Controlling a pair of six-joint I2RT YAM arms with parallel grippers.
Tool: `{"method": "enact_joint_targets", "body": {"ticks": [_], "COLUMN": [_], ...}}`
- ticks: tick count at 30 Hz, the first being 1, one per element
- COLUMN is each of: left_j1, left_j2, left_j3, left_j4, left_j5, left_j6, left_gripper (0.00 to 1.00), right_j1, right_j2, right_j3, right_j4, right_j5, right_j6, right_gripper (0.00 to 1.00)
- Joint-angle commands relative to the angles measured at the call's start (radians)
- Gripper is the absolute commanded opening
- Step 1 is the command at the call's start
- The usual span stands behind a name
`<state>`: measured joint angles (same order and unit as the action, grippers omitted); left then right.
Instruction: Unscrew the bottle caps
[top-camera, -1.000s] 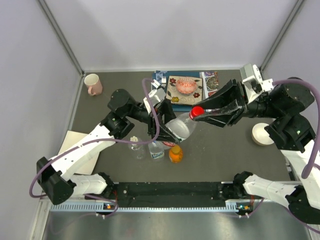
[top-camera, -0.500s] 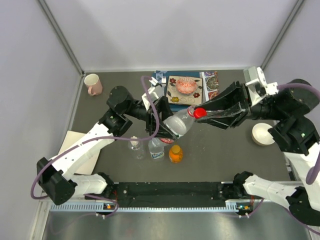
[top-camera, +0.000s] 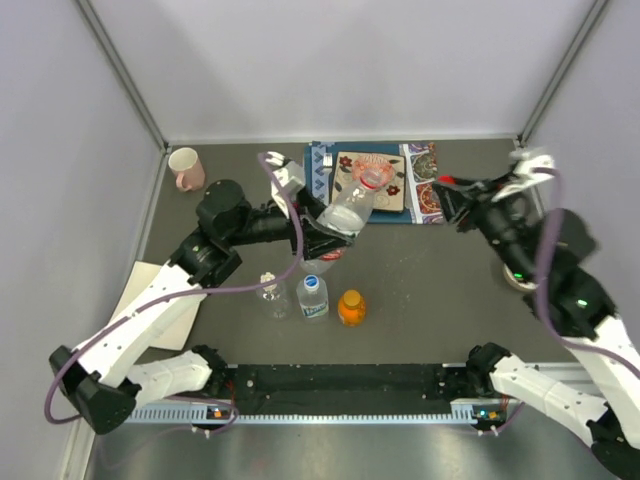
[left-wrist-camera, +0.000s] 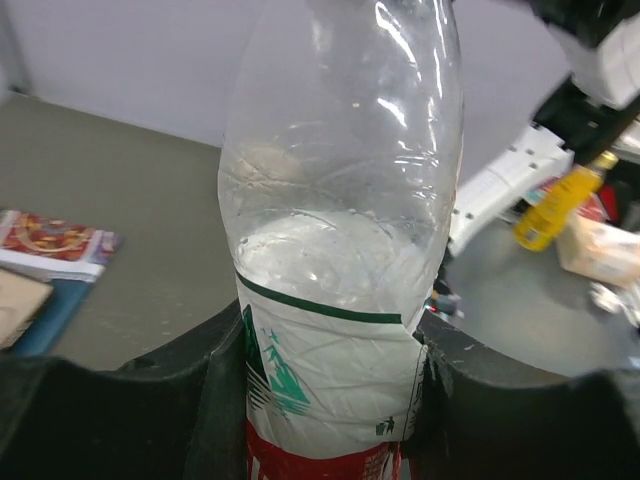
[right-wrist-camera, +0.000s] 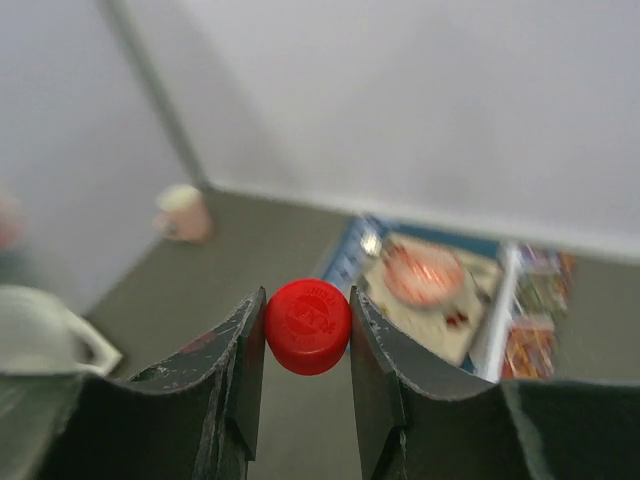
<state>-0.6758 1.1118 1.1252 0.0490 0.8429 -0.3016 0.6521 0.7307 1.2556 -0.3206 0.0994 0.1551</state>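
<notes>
The left gripper (top-camera: 325, 225) is pinching the red-label bottle (top-camera: 345, 212) around its lower body, its fingers (left-wrist-camera: 225, 400) pressing against the label on both sides. The bottle is hanging tilted above the table (top-camera: 430, 290), its open neck pointing toward the back wall and lying over the place mat (top-camera: 420, 185) in the overhead view. The left wrist view is showing a little water sitting inside it (left-wrist-camera: 340, 260).

The right gripper (right-wrist-camera: 308, 305) is squeezing the red cap (right-wrist-camera: 308, 326) between its two fingertips, well apart from the bottle, over the place mat's right end. From above this gripper (top-camera: 447, 190) is looking blurred.

The plain clear bottle (top-camera: 272, 297) with its white cap (top-camera: 268, 279), the blue-labelled bottle (top-camera: 312, 300) with its blue cap (top-camera: 311, 283), and the orange bottle (top-camera: 350, 310) with its orange cap (top-camera: 351, 297) are standing in a row in front of the arms, capped.

A pink mug (top-camera: 185, 167) is sitting in the far left corner. The right arm is covering most of a white bowl (top-camera: 517, 274). A beige sheet (top-camera: 150, 300) is lying under the left arm.
</notes>
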Motion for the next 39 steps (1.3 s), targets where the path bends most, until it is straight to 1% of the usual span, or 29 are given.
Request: {"method": "enact_joint_targets", "body": {"ticks": [1,2,3,4,6,8,11,12,14,22,30,39], "left_j1": [0.002,0.004,0.002,0.002,0.002,0.004,0.002,0.002,0.004,0.002,0.004,0.002], "left_j2": [-0.124,-0.138,-0.151,-0.179,-0.202,-0.233,-0.273,-0.283,-0.311,-0.366,-0.379,-0.369], "left_j3": [-0.031,-0.038,-0.041,-0.048,-0.057,-0.073,-0.102,-0.111,-0.133,-0.168,-0.188,-0.189], "left_j4": [0.0,-0.001,-0.001,-0.009,-0.021,-0.034,-0.037,-0.037,-0.037,-0.044,-0.07,-0.069], "left_j5": [-0.279,-0.3,-0.317,-0.33,-0.37,-0.395,-0.416,-0.429,-0.439,-0.472,-0.487,-0.481], "left_j6": [0.076,0.079,0.09,0.093,0.105,0.111,0.113,0.11,0.11,0.121,0.127,0.128], "left_gripper": [0.49,0.49,0.49,0.5,0.51,0.51,0.51,0.51,0.51,0.51,0.51,0.52], "right_j1": [0.003,0.003,0.001,0.001,-0.012,-0.047,-0.097,-0.118,-0.127,-0.155,-0.157,-0.166], "right_j2": [0.039,0.064,0.078,0.091,0.137,0.174,0.269,0.326,0.377,0.649,0.772,0.86], "right_j3": [-0.22,-0.255,-0.321,-0.35,-0.425,-0.464,-0.51,-0.525,-0.542,-0.539,-0.506,-0.475], "right_j4": [-0.038,-0.037,-0.016,-0.005,0.053,0.101,0.161,0.17,0.205,0.259,0.267,0.242], "right_j5": [0.448,0.463,0.474,0.483,0.461,0.438,0.395,0.381,0.382,0.375,0.361,0.336], "right_j6": [0.135,0.188,0.204,0.221,0.267,0.302,0.343,0.353,0.36,0.383,0.368,0.365], "right_gripper": [0.0,0.0,0.0,0.0,0.0,0.0,0.0,0.0,0.0,0.0,0.0,0.0]}}
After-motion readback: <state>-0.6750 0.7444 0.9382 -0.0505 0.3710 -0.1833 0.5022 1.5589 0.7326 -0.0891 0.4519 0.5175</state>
